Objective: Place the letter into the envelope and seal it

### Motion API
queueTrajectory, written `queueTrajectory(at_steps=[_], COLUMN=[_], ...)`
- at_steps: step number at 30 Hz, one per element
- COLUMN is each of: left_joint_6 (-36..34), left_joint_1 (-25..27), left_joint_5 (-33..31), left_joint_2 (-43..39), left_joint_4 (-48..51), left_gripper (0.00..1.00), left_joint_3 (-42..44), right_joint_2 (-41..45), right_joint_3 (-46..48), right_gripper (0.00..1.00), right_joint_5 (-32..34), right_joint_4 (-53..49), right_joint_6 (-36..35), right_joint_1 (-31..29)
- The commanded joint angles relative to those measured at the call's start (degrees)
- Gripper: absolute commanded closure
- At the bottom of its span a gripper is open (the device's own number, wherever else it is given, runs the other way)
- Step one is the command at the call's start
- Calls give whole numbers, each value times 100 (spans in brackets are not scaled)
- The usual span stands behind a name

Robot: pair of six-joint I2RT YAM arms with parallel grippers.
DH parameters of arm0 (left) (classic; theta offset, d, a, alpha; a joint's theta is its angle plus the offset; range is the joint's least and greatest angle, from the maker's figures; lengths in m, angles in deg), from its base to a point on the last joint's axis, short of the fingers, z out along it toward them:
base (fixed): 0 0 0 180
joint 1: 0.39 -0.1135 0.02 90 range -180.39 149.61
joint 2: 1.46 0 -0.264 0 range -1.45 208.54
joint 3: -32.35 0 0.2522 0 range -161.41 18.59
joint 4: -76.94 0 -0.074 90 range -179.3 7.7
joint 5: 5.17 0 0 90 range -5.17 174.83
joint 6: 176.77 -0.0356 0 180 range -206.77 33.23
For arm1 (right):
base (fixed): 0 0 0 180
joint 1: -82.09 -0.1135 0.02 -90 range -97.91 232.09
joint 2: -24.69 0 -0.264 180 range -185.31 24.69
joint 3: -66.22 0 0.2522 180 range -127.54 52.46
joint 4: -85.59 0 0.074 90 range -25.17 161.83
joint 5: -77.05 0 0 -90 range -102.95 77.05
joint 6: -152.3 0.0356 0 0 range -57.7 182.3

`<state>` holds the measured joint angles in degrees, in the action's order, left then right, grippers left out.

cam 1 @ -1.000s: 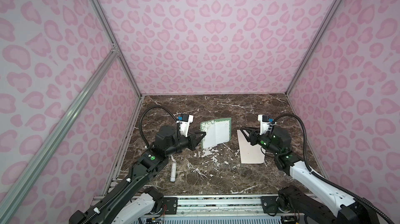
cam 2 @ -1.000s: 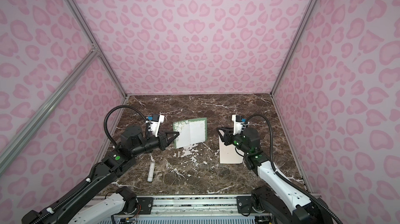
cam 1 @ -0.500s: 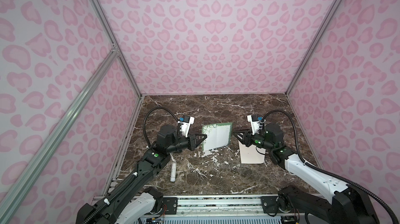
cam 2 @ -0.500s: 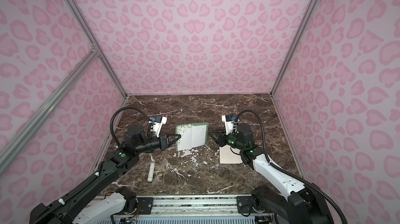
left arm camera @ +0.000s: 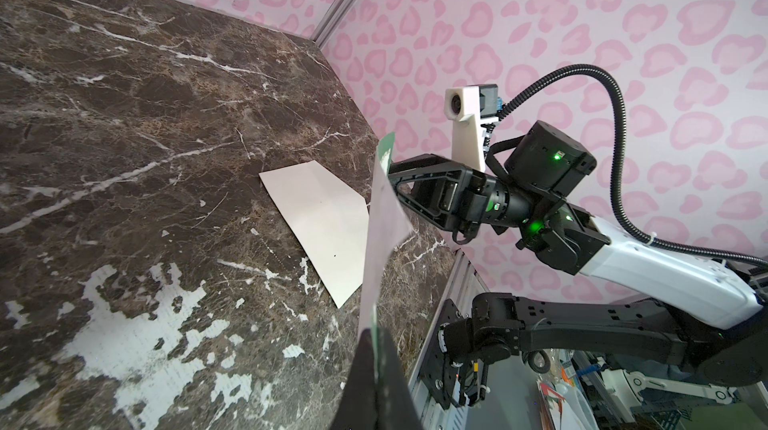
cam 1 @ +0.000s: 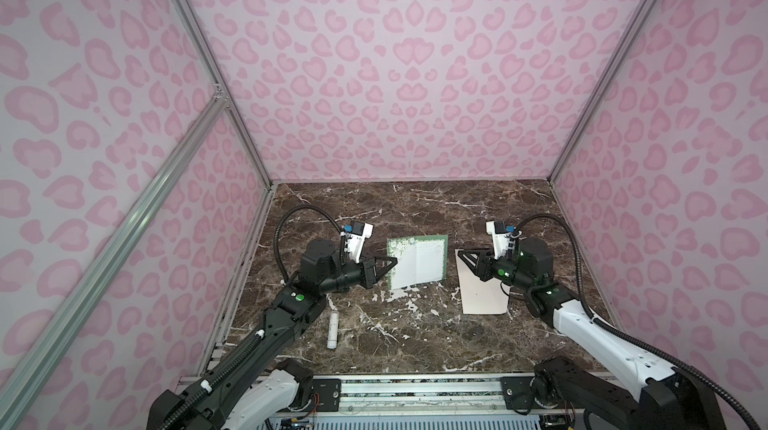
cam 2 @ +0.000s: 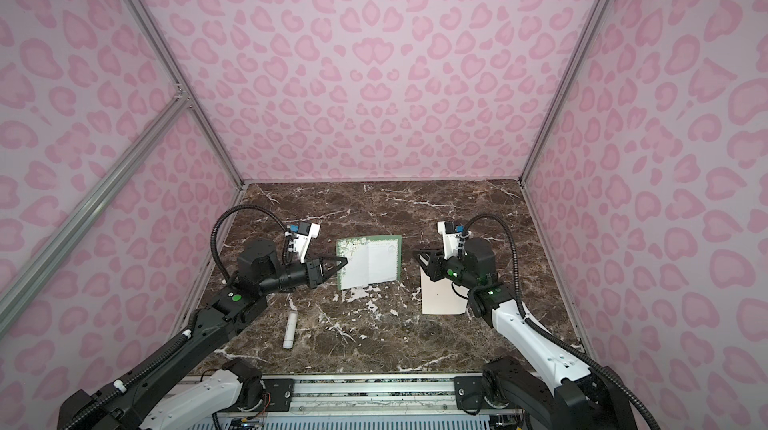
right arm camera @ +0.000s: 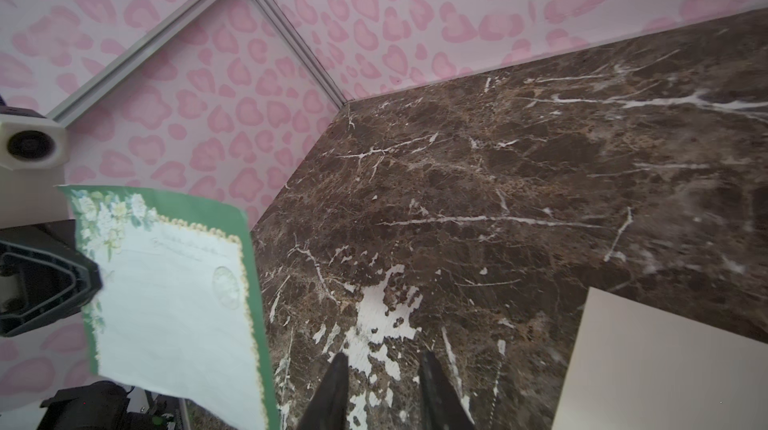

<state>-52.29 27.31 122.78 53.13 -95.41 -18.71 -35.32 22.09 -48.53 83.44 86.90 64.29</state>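
Left arm holds the letter up above the desk, and the right arm points toward it with nothing in its jaws.

The left gripper (cam 1: 392,259) reaches out almost level toward the middle. Its jaws are clenched on the left edge of the letter (cam 1: 417,262), which hangs tilted in the air, clear of the desk (cam 1: 415,208). The right gripper (cam 1: 460,255) is also almost level and points at the letter from the opposite side, above the far corner of the envelope (cam 1: 482,291). Its jaws stand a little apart, empty, near the letter but not touching it. The envelope lies flat on the desk.
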Motion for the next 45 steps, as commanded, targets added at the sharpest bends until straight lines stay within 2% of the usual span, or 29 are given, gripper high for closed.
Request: queueTrajectory(at_steps=[1, 10, 25, 45], left_joint_6=[70, 243, 88, 85], left_joint_1=[-11, -11, -11, -2], left_joint_5=[166, 266, 160, 248], left_joint_2=[-18, 136, 585, 773], left_joint_4=[-283, -655, -688, -743], left_gripper=[96, 96, 96, 96], left_joint_3=[-6, 100, 7, -7], right_joint_2=[-131, -608, 232, 125], right_joint_3=[31, -225, -268, -223], right_gripper=[70, 71, 68, 52], right_joint_5=[50, -279, -695, -964], right_joint_4=[9, 283, -450, 295], right_joint_6=[-60, -45, -256, 396], right_joint_1=[5, -517, -544, -780])
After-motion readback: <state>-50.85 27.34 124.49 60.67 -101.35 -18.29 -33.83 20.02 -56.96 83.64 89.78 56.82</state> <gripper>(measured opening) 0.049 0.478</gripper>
